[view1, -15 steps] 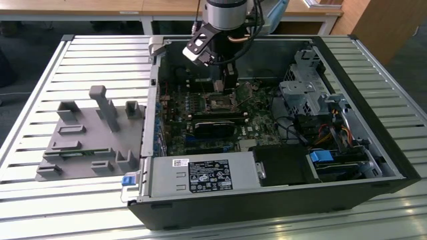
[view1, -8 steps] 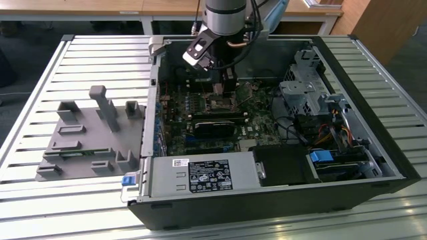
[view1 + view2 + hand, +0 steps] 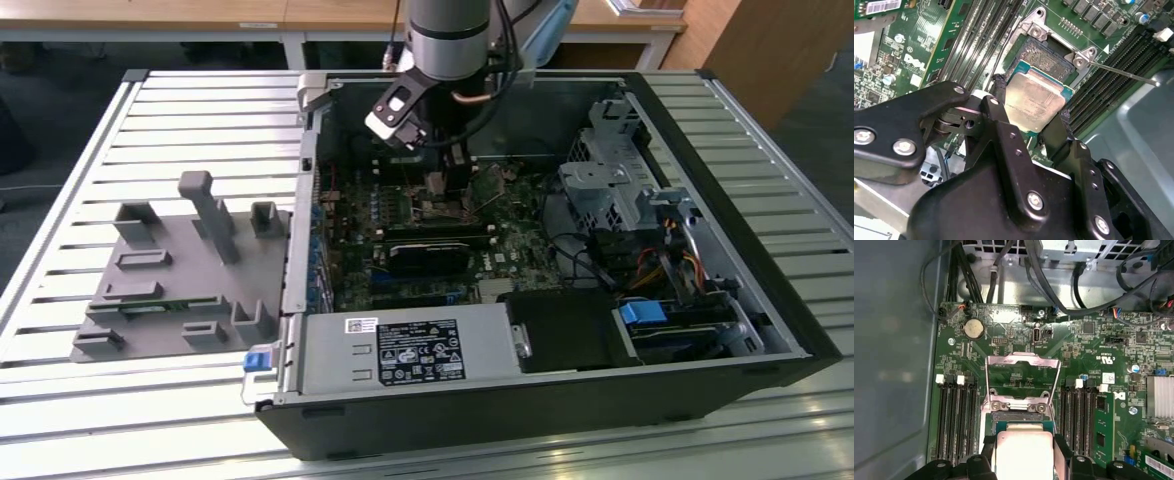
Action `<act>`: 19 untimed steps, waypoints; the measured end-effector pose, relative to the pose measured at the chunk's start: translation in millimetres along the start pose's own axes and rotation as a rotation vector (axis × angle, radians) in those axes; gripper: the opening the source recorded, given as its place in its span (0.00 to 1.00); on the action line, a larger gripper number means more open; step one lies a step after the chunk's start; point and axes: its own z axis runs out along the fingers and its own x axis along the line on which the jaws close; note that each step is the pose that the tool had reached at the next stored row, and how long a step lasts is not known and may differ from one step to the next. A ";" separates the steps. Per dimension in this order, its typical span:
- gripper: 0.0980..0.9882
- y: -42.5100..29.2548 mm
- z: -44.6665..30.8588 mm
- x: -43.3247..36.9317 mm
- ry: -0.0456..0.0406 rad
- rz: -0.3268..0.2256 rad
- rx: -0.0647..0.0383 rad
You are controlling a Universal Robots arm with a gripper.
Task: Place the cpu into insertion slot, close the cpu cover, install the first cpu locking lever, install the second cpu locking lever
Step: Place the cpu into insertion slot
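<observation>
The cpu (image 3: 1036, 102), a small flat square chip with a silvery-grey metal face and a green rim, sat clamped between the two black fingers (image 3: 999, 97) of the gripper (image 3: 1031, 107). The fingers pressed on its opposite edges, drawn in to the chip's width and holding it. In the first wrist view the chip (image 3: 1023, 455) lay between the same fingertips.

It hung over the near part of the insertion slot (image 3: 1046, 52), a square socket with a black frame and dark centre set in the green circuit board (image 3: 929, 45). The socket's far part was bare. Whether the chip touched the socket could not be told.

Beyond the slot the cpu cover (image 3: 1022, 371), a thin silvery metal frame with a square window, stood swung open. A thin metal lever (image 3: 1124, 72) ran out past the long black memory slots (image 3: 1099, 95).

In the exterior view the gripper (image 3: 447, 170) reached down into the open black computer case (image 3: 534, 410), which rested on a slatted metal table (image 3: 134, 400). A grey plastic fixture (image 3: 174, 290) lay well apart, on the exterior view's left.
</observation>
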 end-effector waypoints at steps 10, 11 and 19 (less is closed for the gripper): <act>0.50 -1.6 12.3 0.2 -0.0014 0.000 0.000; 0.50 -1.9 14.3 0.3 -0.0017 0.001 0.000; 0.50 -3.9 22.1 0.5 -0.0029 0.005 0.000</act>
